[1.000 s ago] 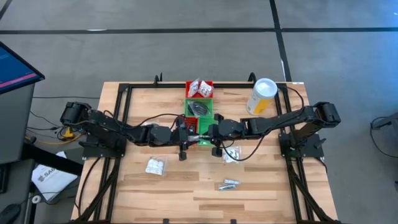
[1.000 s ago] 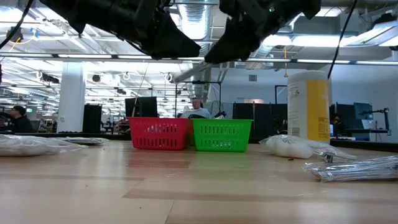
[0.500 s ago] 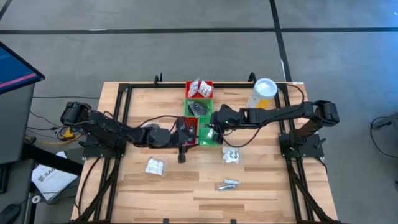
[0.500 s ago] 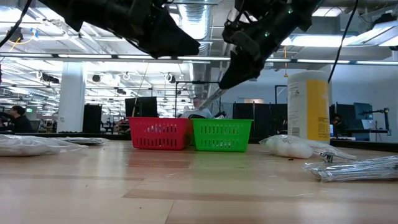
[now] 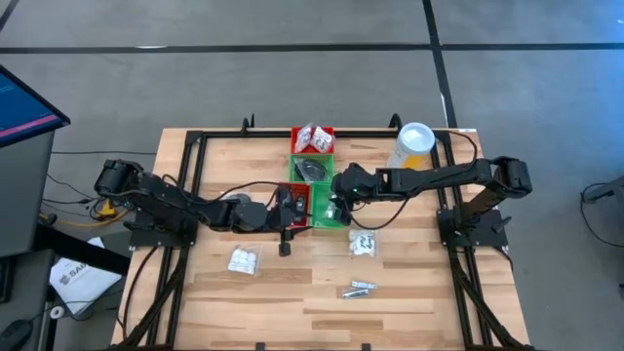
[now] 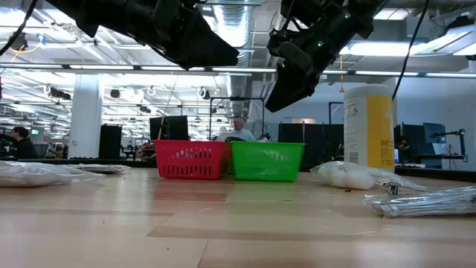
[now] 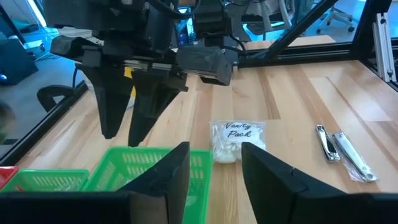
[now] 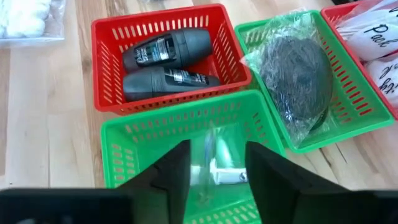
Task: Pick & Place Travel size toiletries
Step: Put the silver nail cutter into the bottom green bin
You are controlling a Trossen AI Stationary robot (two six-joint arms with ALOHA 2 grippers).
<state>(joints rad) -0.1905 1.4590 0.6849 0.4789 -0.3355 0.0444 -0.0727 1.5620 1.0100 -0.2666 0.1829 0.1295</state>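
Nearest the front edge, silvery nail clippers are seen lying on the table (image 5: 419, 292), with two white sachets (image 5: 243, 259) (image 5: 363, 244) farther in. Beyond them, the right gripper (image 5: 334, 208) is held, fingers parted and empty, over the near green tray (image 8: 186, 134), where a clear-wrapped nail clipper lies. The left gripper (image 5: 287, 240), also parted and empty, is held beside the red tray (image 8: 121, 28) of dark bottles (image 8: 165, 48).

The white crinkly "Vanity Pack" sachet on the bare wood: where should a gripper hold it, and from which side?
The white crinkly "Vanity Pack" sachet lies flat and alone on the wooden table. Probably best to come from straight above and pinch across its puffy middle, fingers straddling the narrower width.
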